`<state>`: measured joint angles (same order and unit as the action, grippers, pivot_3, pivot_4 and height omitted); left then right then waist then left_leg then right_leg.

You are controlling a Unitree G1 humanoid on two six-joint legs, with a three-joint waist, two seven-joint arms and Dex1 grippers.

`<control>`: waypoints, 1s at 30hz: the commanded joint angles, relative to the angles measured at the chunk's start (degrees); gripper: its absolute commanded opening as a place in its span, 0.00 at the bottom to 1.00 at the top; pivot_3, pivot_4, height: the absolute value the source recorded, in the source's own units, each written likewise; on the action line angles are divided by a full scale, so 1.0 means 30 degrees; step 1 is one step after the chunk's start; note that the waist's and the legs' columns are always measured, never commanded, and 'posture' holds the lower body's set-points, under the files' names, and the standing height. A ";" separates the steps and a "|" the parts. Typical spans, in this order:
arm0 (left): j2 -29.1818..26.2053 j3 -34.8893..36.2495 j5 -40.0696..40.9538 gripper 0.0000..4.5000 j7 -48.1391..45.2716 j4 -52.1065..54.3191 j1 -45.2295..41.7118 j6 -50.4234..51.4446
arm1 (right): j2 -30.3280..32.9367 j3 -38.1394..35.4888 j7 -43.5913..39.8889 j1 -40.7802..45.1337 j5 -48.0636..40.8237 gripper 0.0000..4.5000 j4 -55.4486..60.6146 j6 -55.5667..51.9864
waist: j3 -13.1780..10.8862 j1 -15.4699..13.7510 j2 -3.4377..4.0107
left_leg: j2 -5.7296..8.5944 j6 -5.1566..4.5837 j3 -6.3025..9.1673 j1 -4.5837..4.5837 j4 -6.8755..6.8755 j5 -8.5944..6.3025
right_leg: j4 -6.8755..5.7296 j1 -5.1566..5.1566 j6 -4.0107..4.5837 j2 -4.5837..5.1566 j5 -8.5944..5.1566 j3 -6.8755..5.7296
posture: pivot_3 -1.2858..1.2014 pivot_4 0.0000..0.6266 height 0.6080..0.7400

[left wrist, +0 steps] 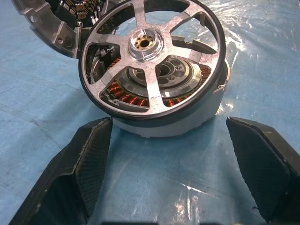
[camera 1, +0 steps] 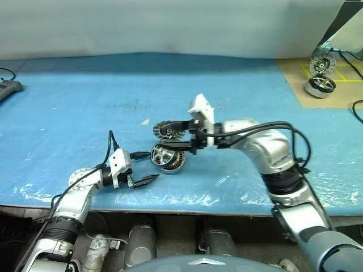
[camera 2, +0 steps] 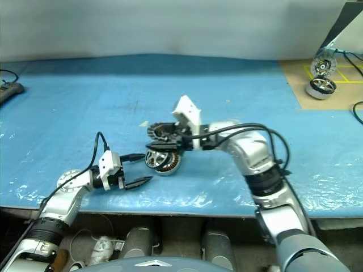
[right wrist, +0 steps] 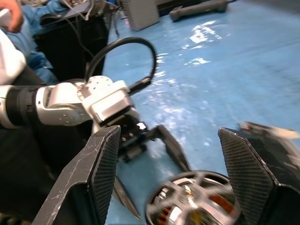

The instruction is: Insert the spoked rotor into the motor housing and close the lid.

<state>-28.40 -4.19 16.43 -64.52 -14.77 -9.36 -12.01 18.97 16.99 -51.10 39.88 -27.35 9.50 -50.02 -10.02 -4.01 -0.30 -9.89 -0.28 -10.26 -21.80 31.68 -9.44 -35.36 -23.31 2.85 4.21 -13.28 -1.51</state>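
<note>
1. Resting askew on the housing point(left wrist: 190, 117): the rotor point(left wrist: 144, 44). Its black ring sits tipped, one edge raised off the rim, with copper windings showing between the spokes. It looks set down but not yet dropped home.
2. Housing: stands on the blue table point(camera 1: 255, 85), near the front edge at centre. It is open end up, so the rotor can go in from above.
3. Lid point(left wrist: 47, 28): propped on edge just at 11 o'clock of the housing, seemingly touching it, ribbed face showing. Probably parked close by for the closing step.
4. Left gripper point(left wrist: 169, 140): at 8 o'clock of the housing, low over the table and aimed at the housing wall. Jaws are spread wide to either side and touch nothing. It seems placed to steady the housing.
5. Right gripper point(right wrist: 171, 136): reaches in from 3 o'clock, above the rotor. Jaws are spread and nothing is between them. The rotor lies below the fingers, so it appears let go.
6. Remaining, by judgement: level and seat the rotor, then fit the lid.
</note>
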 commanded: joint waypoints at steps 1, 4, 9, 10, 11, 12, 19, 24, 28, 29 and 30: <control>0.0001 0.0111 0.0166 0.92 0.0166 0.0996 0.0101 0.0172 | -0.0048 0.1194 -0.0028 0.0926 0.1152 0.79 -0.1137 0.0487 | 0.0000 -0.0041 -0.0001 | 0.0005 0.0031 0.0000 -0.0006 0.0009 0.0019 | 0.0001 0.0006 0.0000 0.0004 0.0000 0.0001 | 0.52 0.24 1.00; 0.0021 0.0103 0.0169 0.92 0.0374 0.1474 0.0404 0.0413 | 0.0024 0.1850 -0.0267 0.0995 0.1483 0.79 -0.1586 0.0177 | -0.0001 -0.0066 -0.0005 | 0.0008 0.0037 0.0001 -0.0023 0.0020 0.0022 | 0.0003 0.0004 -0.0001 0.0010 0.0000 0.0000 | 0.52 0.24 1.00; 0.0107 -0.0066 0.0148 0.92 0.0996 0.2787 0.0746 0.1245 | 0.0576 0.2793 -0.0376 0.0664 0.2619 0.79 -0.2272 0.0522 | -0.0001 -0.0031 -0.0005 | -0.0002 0.0040 0.0002 -0.0018 0.0019 0.0023 | -0.0006 0.0000 -0.0002 0.0004 0.0000 -0.0001 | 0.52 0.24 1.00; 0.0147 -0.0126 0.0171 0.92 0.1201 0.3231 0.0741 0.1595 | 0.0733 0.2929 -0.0415 0.0555 0.2799 0.79 -0.2319 0.0593 | -0.0001 -0.0032 -0.0005 | 0.0000 0.0040 0.0002 -0.0018 0.0020 0.0023 | -0.0006 0.0002 -0.0002 0.0005 0.0000 0.0000 | 0.52 0.24 1.00; 0.0171 -0.0175 0.0194 0.92 0.1372 0.3618 0.0734 0.1914 | 0.0874 0.3075 -0.0418 0.0470 0.3003 0.79 -0.2352 0.0651 | -0.0001 -0.0039 -0.0005 | 0.0001 0.0041 0.0002 -0.0020 0.0022 0.0024 | -0.0006 0.0002 -0.0002 0.0006 0.0000 0.0000 | 0.52 0.24 1.00; 0.0189 -0.0215 0.0215 0.92 0.1531 0.3974 0.0701 0.2233 | 0.1070 0.3373 -0.0343 0.0393 0.3427 0.79 -0.2354 0.0863 | -0.0001 -0.0040 -0.0005 | 0.0004 0.0040 0.0002 -0.0020 0.0023 0.0023 | -0.0005 0.0003 -0.0002 0.0007 0.0000 0.0002 | 0.52 0.24 1.00; 0.0133 -0.0410 0.0394 0.92 0.2432 0.6446 0.0347 0.4567 | 0.2146 0.3568 -0.0684 -0.0264 0.4214 0.79 -0.1800 0.1269 | -0.0001 -0.0020 -0.0005 | 0.0001 0.0038 0.0004 -0.0004 0.0025 0.0022 | -0.0011 0.0011 -0.0003 0.0004 0.0000 0.0003 | 0.52 0.24 1.00; 0.0145 -0.0578 0.0503 0.92 0.2876 0.7794 0.0053 0.5959 | 0.2470 0.3204 -0.0648 -0.0542 0.4297 0.79 -0.1557 0.1600 | -0.0002 -0.0060 -0.0006 | 0.0005 0.0035 0.0016 -0.0020 0.0061 0.0021 | -0.0011 0.0019 -0.0003 0.0005 0.0001 0.0004 | 0.52 0.24 1.00; 0.0113 -0.0546 0.0625 0.92 0.2973 0.8100 -0.0428 0.6721 | 0.2086 0.2269 -0.0672 -0.0542 0.3696 0.79 -0.1372 0.1730 | -0.0002 0.0063 -0.0005 | -0.0004 0.0035 0.0017 -0.0007 0.0069 0.0020 | -0.0037 0.0012 -0.0004 -0.0001 0.0001 0.0006 | 0.52 0.24 1.00; 0.0058 -0.0505 0.0685 0.92 0.2960 0.8132 -0.0545 0.6881 | 0.1771 0.1641 -0.0685 -0.0503 0.3140 0.79 -0.1359 0.1559 | -0.0002 0.0062 -0.0005 | -0.0006 0.0034 0.0017 -0.0008 0.0069 0.0020 | -0.0047 0.0005 -0.0003 -0.0003 0.0001 0.0006 | 0.52 0.24 1.00; -0.0006 -0.0455 0.0733 0.92 0.2934 0.8140 -0.0636 0.6984 | 0.1278 0.0664 -0.0650 -0.0388 0.2239 0.79 -0.1351 0.1090 | -0.0002 0.0058 -0.0005 | -0.0007 0.0034 0.0017 -0.0007 0.0069 0.0020 | -0.0051 0.0003 -0.0003 -0.0003 0.0001 0.0005 | 0.52 0.24 1.00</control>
<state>-27.97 -6.34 17.57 -55.89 7.50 -10.64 8.34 24.26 23.50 -52.81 37.78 -16.72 3.33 -46.16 -10.03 -3.83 -0.31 -9.91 -0.18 -10.21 -21.82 31.90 -9.39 -35.52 -23.31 2.84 4.20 -13.28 -1.50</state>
